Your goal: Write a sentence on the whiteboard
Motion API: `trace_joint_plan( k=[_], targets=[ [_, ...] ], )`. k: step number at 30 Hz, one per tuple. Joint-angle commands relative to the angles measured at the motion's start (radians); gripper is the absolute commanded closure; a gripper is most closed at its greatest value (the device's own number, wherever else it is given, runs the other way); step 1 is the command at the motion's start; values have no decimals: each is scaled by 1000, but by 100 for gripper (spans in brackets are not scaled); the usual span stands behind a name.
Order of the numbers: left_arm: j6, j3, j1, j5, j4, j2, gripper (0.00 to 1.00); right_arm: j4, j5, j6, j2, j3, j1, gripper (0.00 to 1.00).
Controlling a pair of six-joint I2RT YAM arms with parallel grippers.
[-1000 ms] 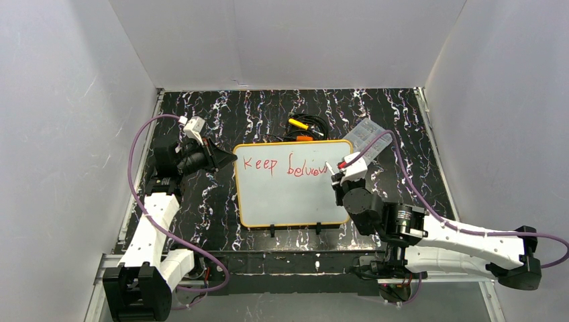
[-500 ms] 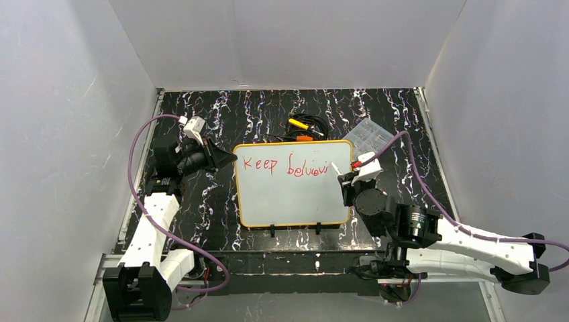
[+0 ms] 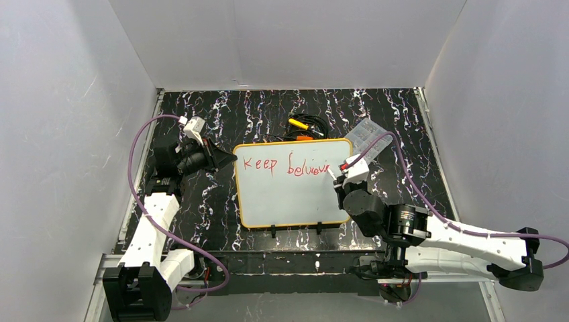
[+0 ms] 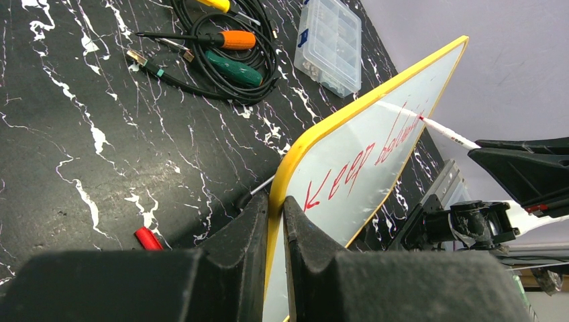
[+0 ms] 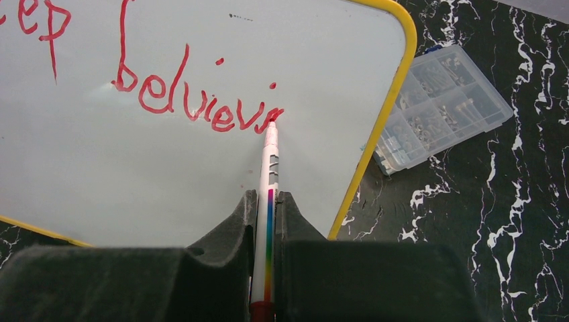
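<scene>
Right gripper [image 5: 267,198] pressed shut on a marker [image 5: 270,157], tip touching the whiteboard [image 3: 295,198] at the last red stroke. Only a narrow white strip is left before the yellow right rim; the lower part of the board is blank. A clear box [image 5: 439,104] sits just past the board's far right corner, apart from it. Left gripper [image 4: 275,208] pinches the rim near the board's far left corner. Half a second ago my right hand was out at the right rim; now it's back in. Left arm is unchanged. The sentence [image 3: 290,166] reads "Keep believ" plus a partial letter, in thin red along the far edge. The board stands at a slant mid-table.
</scene>
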Motion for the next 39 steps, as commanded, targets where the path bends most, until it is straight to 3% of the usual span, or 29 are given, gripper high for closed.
trace_joint_plan(
  k=[1,10,22,39],
  targets=[
    [6,21,-17,35,-32,-14,100,-32,-15,32,-5,28,-3,99],
    [7,21,-17,35,-32,-13,100,-90,-64,78,-48,24,-3,99],
    [6,20,-17,35,-32,-15,100,54,-29,-5,-42,14,-3,99],
    [6,21,-17,37,-32,-14,100,0,64,27,-20,30,-3,99]
  ],
)
